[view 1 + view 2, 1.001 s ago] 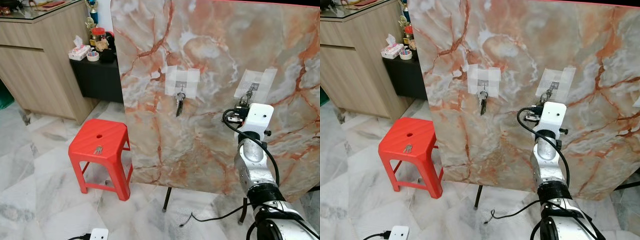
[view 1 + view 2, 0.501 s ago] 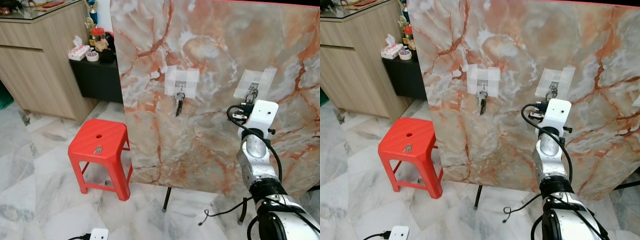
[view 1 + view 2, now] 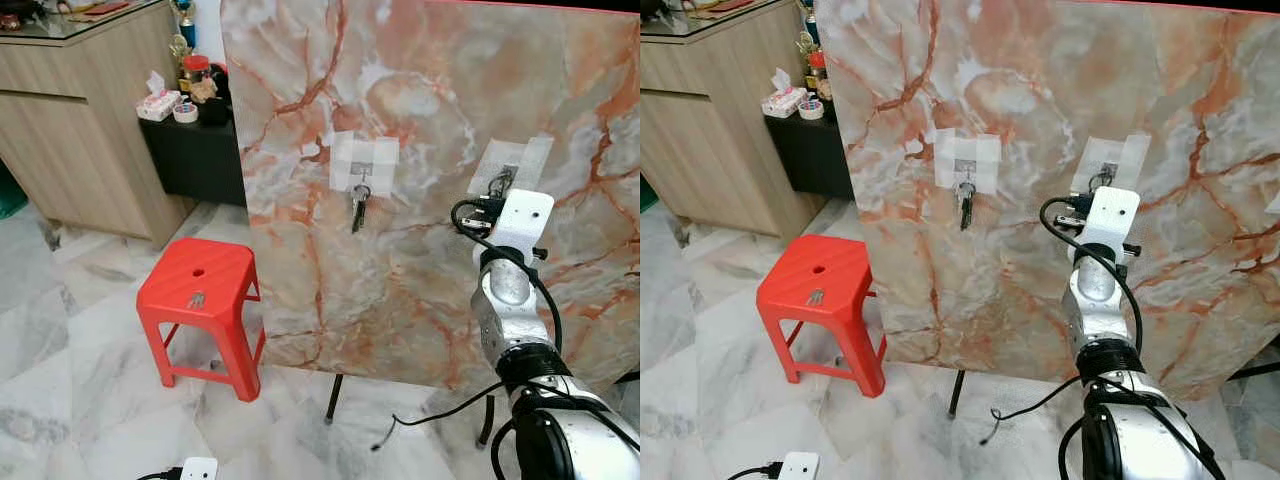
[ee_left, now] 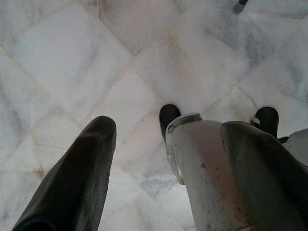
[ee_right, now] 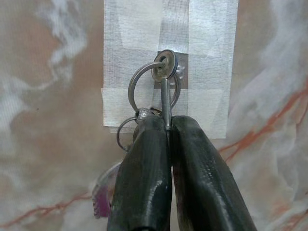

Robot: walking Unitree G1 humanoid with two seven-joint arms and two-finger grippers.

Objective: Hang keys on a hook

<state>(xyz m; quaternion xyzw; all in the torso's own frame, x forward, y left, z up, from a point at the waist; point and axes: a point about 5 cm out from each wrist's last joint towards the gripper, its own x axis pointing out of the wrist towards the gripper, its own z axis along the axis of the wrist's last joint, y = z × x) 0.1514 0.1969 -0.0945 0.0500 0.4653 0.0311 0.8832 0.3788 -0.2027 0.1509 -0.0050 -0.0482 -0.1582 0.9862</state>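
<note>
Hanging low by the robot's side, the left gripper (image 4: pixel 159 159) has its fingers spread over the marble floor (image 4: pixel 72 57), gripping nothing. Further out on the left, a red stool (image 3: pixel 198 290) has a small bunch of keys on its seat. At the far marble board (image 3: pixel 420 120), the right gripper (image 5: pixel 169 144) is pinched tight on the keys (image 5: pixel 162 89), pressed against the taped hook (image 5: pixel 179 72) on the right. Another key set (image 3: pixel 359 208) dangles from the left hook.
</note>
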